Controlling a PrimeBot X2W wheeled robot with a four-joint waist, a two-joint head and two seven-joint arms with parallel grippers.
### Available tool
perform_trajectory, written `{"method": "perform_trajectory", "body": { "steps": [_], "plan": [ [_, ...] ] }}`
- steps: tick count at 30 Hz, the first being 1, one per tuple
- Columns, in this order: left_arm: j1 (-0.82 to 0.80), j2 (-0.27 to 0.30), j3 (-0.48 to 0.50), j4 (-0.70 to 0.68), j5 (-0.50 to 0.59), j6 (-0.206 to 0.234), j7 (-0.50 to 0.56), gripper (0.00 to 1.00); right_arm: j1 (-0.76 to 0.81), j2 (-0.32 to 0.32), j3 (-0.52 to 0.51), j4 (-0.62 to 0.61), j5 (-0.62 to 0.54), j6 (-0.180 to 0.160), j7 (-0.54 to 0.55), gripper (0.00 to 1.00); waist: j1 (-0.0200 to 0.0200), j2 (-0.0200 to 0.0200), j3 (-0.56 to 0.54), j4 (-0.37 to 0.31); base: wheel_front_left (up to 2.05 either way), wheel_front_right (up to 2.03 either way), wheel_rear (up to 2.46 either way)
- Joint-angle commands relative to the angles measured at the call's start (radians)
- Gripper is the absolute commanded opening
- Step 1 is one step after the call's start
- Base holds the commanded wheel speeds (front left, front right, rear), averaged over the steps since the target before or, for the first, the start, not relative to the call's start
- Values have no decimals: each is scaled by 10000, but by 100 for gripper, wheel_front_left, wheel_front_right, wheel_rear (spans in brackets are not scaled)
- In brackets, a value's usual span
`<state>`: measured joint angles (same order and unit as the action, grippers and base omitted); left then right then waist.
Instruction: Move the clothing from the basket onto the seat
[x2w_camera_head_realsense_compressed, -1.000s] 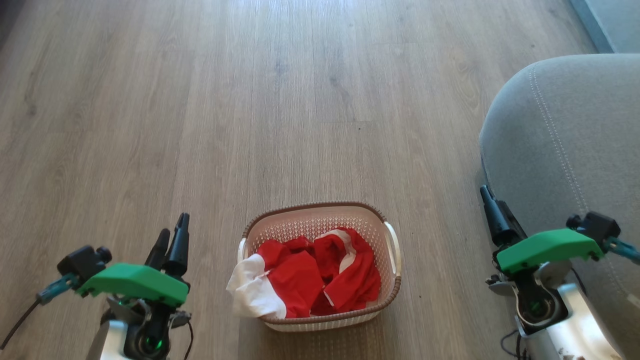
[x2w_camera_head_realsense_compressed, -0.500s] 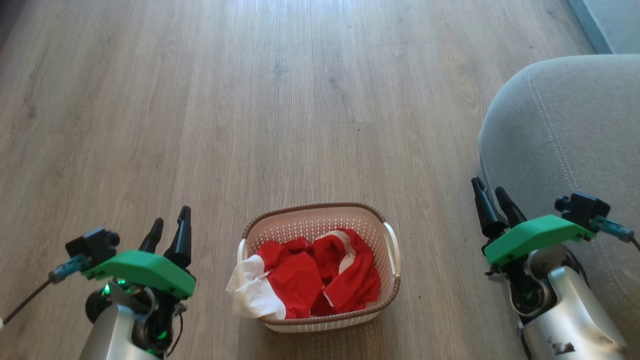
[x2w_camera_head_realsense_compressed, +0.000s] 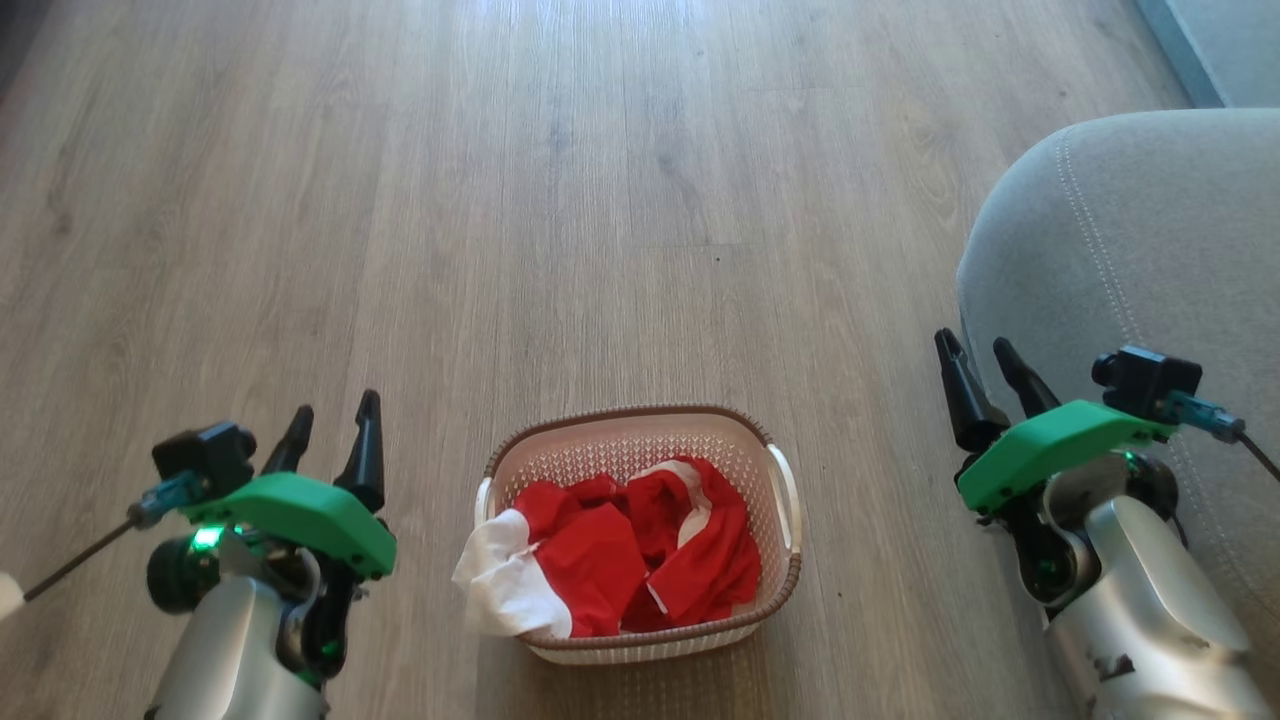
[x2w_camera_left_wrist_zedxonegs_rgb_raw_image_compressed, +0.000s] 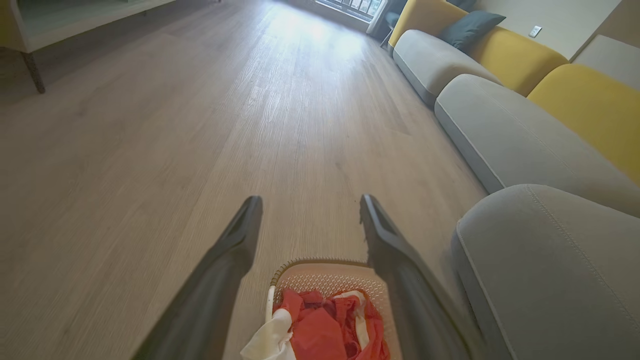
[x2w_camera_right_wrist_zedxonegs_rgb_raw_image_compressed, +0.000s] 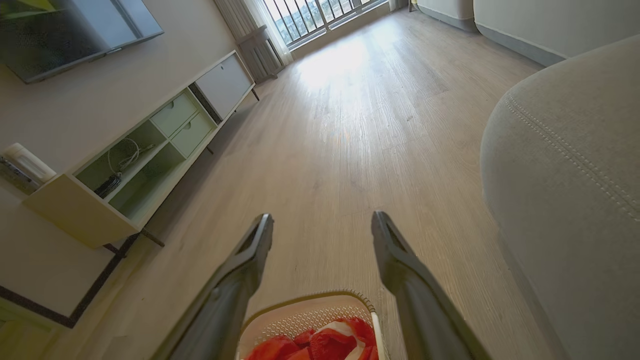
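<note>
The cream basket (x2w_camera_head_realsense_compressed: 780, 590) with a brown braided rim stands on the wooden floor at the bottom middle of the head view. Red and white clothing (x2w_camera_head_realsense_compressed: 620, 560) fills it, and a white flap hangs over its left rim. The grey seat (x2w_camera_head_realsense_compressed: 1130, 260) rises at the right. My left gripper (x2w_camera_head_realsense_compressed: 332, 428) hovers open to the left of the basket, holding nothing. My right gripper (x2w_camera_head_realsense_compressed: 975, 355) is open too, between the basket and the seat. Both wrist views show the basket (x2w_camera_left_wrist_zedxonegs_rgb_raw_image_compressed: 325, 280) (x2w_camera_right_wrist_zedxonegs_rgb_raw_image_compressed: 300, 320) low between spread fingers, with the clothing (x2w_camera_left_wrist_zedxonegs_rgb_raw_image_compressed: 320, 330) (x2w_camera_right_wrist_zedxonegs_rgb_raw_image_compressed: 320, 345) inside.
Wooden floor stretches ahead of the basket. Further grey and yellow sofa sections (x2w_camera_left_wrist_zedxonegs_rgb_raw_image_compressed: 500, 75) run along the right. A low TV cabinet (x2w_camera_right_wrist_zedxonegs_rgb_raw_image_compressed: 150, 150) stands against the left wall, with a window (x2w_camera_right_wrist_zedxonegs_rgb_raw_image_compressed: 320, 15) at the far end.
Both arms have risen and reached forward, so the grippers sit higher in the head view. The right gripper's two fingers now show apart. Basket and clothing have not moved.
</note>
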<state>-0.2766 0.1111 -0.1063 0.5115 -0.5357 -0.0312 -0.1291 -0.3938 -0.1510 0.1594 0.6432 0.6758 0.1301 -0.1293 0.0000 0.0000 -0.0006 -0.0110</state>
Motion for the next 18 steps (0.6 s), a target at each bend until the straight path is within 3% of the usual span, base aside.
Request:
{"method": "perform_trajectory", "body": {
  "steps": [1, 18],
  "plan": [
    [-705, 292, 147, -241, 286, 54, -166, 100, -676, -142, 167, -213, -281, 5, -150, 100, 0, 0, 3, 3, 0, 0, 0],
    [-1183, 205, 317, -351, 1961, 264, -664, 100, -1297, -286, 254, 95, -2505, 5, -654, 100, 0, 0, 46, -34, 0, 0, 0]
  ]
}}
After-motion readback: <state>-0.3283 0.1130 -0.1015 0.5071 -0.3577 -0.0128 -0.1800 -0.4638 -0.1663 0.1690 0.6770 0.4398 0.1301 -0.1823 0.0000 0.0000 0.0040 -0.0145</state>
